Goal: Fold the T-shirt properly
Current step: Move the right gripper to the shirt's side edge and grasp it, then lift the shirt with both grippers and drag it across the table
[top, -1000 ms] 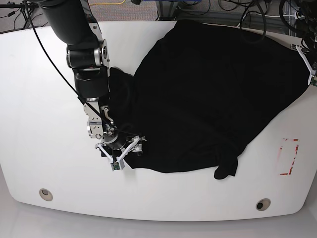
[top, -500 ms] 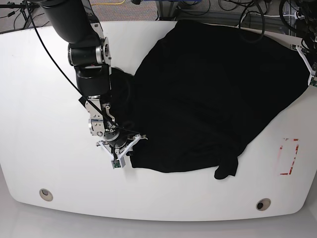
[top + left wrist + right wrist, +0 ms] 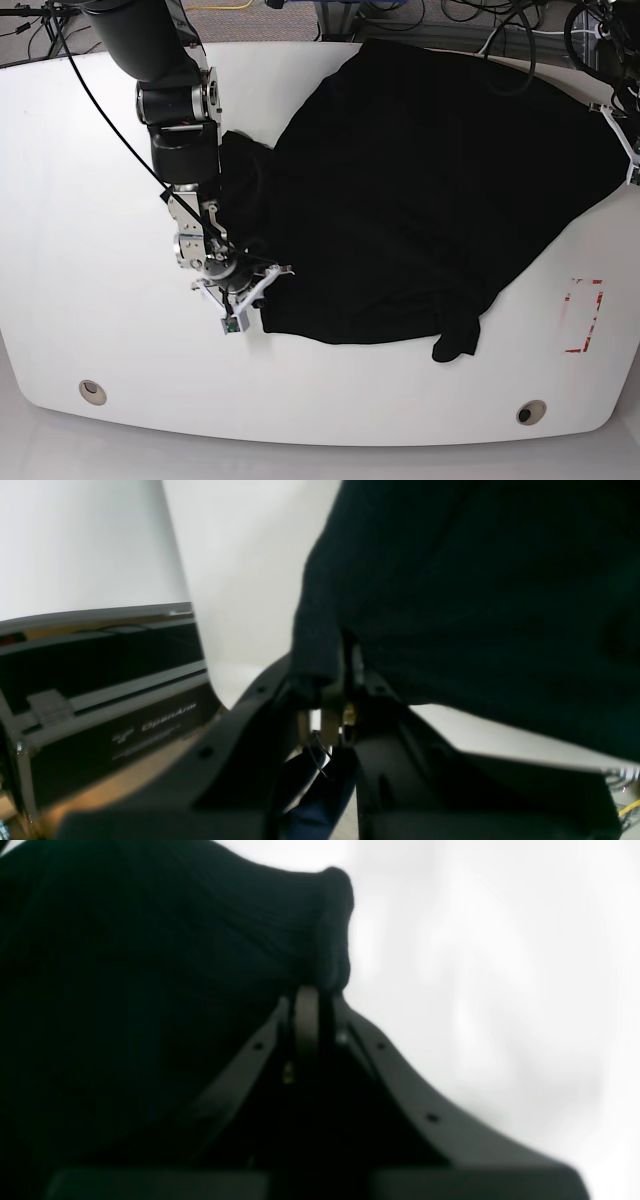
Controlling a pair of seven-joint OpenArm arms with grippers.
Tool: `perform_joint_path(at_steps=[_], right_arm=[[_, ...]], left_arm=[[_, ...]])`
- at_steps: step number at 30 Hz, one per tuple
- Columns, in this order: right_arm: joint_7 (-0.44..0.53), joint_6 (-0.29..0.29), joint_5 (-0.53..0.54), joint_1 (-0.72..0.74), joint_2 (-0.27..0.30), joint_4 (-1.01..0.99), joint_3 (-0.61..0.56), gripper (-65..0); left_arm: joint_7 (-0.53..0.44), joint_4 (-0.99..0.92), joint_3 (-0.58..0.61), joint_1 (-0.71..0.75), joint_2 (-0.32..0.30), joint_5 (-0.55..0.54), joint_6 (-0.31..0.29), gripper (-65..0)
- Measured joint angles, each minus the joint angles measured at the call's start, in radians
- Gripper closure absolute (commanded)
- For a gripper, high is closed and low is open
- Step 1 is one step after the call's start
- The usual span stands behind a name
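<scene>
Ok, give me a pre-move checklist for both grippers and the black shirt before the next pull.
1. Right gripper shut on the plain black fabric T-shirt: ok.
2. Left gripper shut on the shirt's edge: ok.
3. Cloth spread flat: not ok, it lies bunched and skewed.
4. Sleeve near the front edge laid out: not ok, crumpled.
5. Shirt fully on the white table: cannot tell at the far edge.
</scene>
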Motion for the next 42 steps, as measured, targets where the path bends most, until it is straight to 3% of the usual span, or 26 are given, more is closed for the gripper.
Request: perform_joint_path(at_steps=[18, 24, 30, 42], right_arm=[[-0.257, -0.008, -0.008, -0.296, 0.134, 0.621, 0.000, 0.0], [-0.328, -0.005, -0.002, -0.296, 0.153, 0.791, 0.071, 0.0], [-0.410, -0.003, -0.018, -0.262, 0.169, 0.895, 0.126, 0.0], [-0.450, 0.001, -0.001, -0.111, 0.227, 0.982, 0.142, 0.0]], left_arm=[[0.015, -0.061, 0.072, -0.246, 0.020, 0.027, 0.004, 0.0], [0.066, -0.021, 0.094, -0.367, 0.070, 0.033, 0.001, 0.0], [0.149, 0.028, 0.090, -0.533, 0.074, 0.030, 0.005, 0.0], [0.203, 0.031, 0.089, -0.841, 0.085, 0.033, 0.007, 0.0]])
